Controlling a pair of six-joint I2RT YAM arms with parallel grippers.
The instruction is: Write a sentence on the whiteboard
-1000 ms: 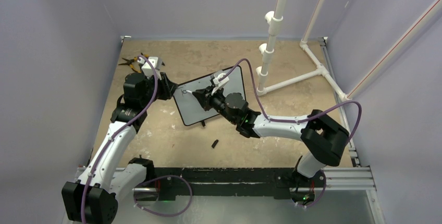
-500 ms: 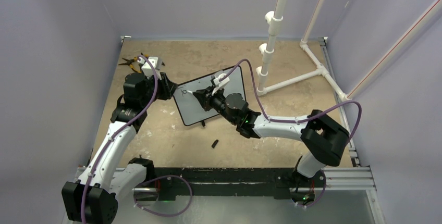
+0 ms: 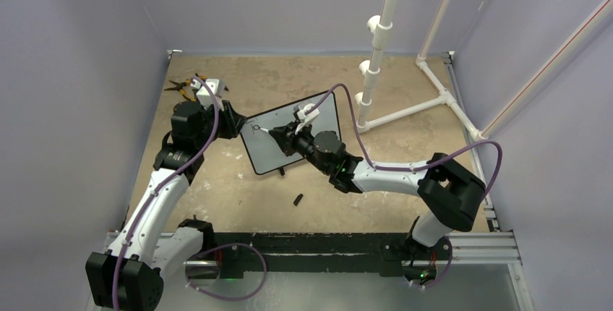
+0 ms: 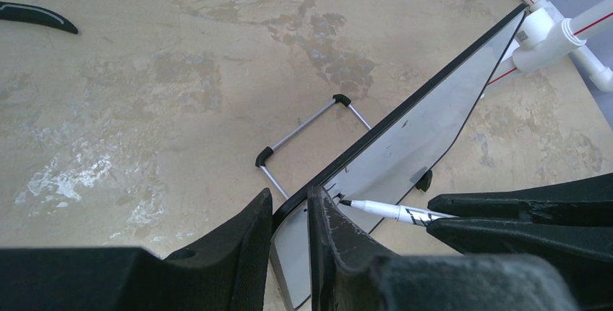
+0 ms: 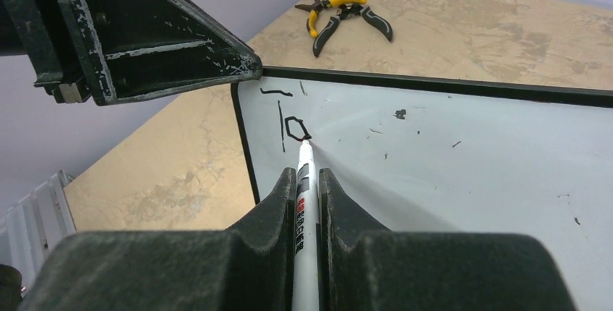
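The whiteboard (image 3: 327, 118) stands tilted on the table, black frame round a white face; it also shows in the left wrist view (image 4: 434, 119) and the right wrist view (image 5: 463, 159). My left gripper (image 4: 289, 213) is shut on the board's top left corner. My right gripper (image 5: 308, 181) is shut on a white marker (image 5: 303, 195), whose black tip touches the board. The sentence (image 5: 285, 123) is only a "T" and an "o" near the top left corner. In the top view my left gripper (image 3: 238, 121) and right gripper (image 3: 278, 135) sit at the board's left part.
Yellow-handled pliers (image 5: 343, 13) lie at the far left of the table, also in the top view (image 3: 182, 85). A black marker cap (image 3: 297, 199) lies in front of the board. A white pipe frame (image 3: 405, 101) stands at the back right. The board's wire stand (image 4: 303, 130) rests behind it.
The right gripper and marker have shifted slightly on the board's upper left part. The left arm and the board have not moved.
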